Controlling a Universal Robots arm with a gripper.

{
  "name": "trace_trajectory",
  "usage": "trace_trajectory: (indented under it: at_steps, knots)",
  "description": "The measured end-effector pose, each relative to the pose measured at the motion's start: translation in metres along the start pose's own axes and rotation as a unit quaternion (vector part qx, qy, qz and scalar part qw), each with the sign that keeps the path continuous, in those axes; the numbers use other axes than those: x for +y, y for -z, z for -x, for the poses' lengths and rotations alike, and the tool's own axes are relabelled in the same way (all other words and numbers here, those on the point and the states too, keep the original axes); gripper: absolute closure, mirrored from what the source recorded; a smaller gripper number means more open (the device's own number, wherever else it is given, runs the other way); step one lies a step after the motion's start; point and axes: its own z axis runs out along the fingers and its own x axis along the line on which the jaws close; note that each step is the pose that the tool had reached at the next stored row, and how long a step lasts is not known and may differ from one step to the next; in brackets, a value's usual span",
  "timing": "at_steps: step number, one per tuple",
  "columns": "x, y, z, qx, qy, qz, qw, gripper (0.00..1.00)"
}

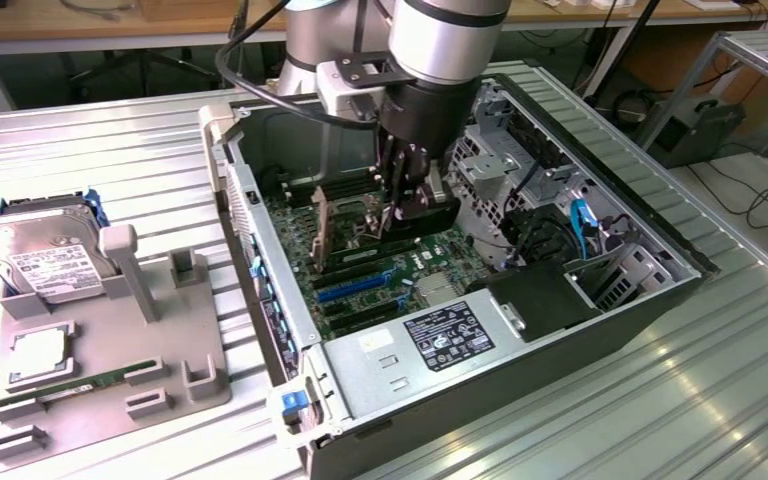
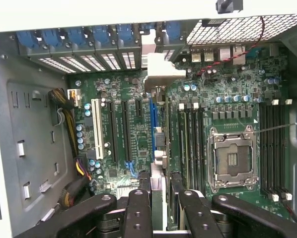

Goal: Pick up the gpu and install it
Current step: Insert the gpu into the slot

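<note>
Inside the open computer case [image 1: 624, 330], low over the main board [image 2: 238, 89], the claw [image 1: 404, 200] is clenched on the graphics card [image 1: 427, 215]; the wrist view looks down the card [image 2: 158, 144] edge-on between the dark fingers [image 2: 138, 208], with its pale metal end bracket [image 2: 161, 72] up against the row of rear slot openings [image 2: 89, 59]. The card hangs just above the board, close beside the long blue slot [image 2: 151, 119], and I cannot tell whether its lower edge touches the slot yet.

To do this step well, I judge that the card's edge should run parallel to the blue slot along its whole length; the bracket should slide down flush against the rear wall and not catch on it; the push should go straight down and evenly, since a tilted card would jam at one end; the grip should stay firm so the card does not twist between the fingers.

As for writing: the power supply [image 1: 448, 335] carries a dark label with white print, too small to read; the hard drive [image 1: 37, 255] on the grey holder [image 1: 157, 340] beside the case has a white label, likewise unreadable; no brand name can be made out on the board.
</note>
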Motion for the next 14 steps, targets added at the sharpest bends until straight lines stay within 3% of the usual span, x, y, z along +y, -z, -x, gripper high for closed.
trace_trajectory:
  at_steps: [14]
  knots:
    - [0.0002, -0.005, -0.0014, 0.0001, 0.0, 0.0, 1.0, 0.73]
